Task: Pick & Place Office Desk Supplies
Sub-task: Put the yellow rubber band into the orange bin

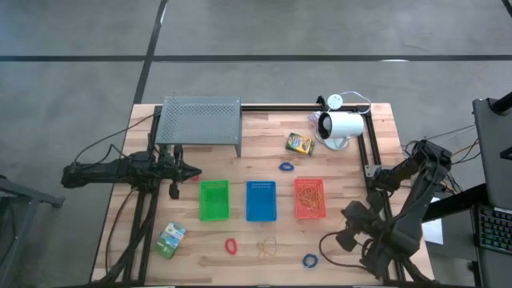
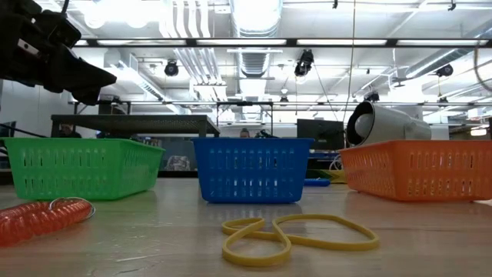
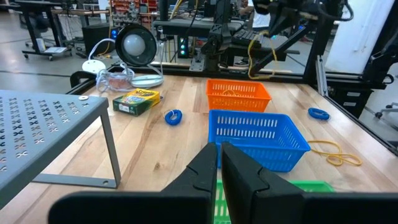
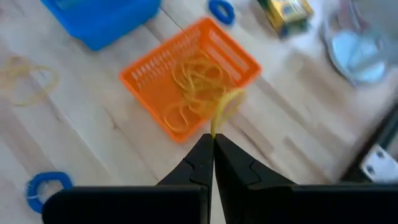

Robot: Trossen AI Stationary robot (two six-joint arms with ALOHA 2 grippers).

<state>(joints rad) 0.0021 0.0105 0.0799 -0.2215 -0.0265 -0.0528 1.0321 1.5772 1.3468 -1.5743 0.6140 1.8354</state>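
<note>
Three small baskets are set in a row on the wooden surface (image 1: 264,136): a green basket (image 1: 214,199), a blue basket (image 1: 261,200) and an orange basket (image 1: 310,198), the last already holding a tangle of thin yellow-orange rubber bands (image 4: 193,84).

The right gripper (image 4: 212,146) is held to the right of the orange basket, toward its front, at the surface's right edge. Its jaws are pressed together on a yellow rubber band (image 4: 225,107), which is seen hanging as a loop from the tips.

The left gripper (image 3: 220,160) is poised just left of the green basket, beside the grey perforated rack (image 1: 200,122). Its jaws are seen together, with nothing visible between them.

A crayon box (image 1: 299,144) lies near the white lamp-like device (image 1: 341,126), and a second crayon box (image 1: 170,239) lies at the front left. A blue loop (image 1: 286,166) rests behind the blue basket, another blue loop (image 1: 310,260) lies at the front right, a red loop (image 1: 231,246) is found in front of the green basket, and a loose yellow rubber band (image 1: 267,247) lies in front of the blue basket.
</note>
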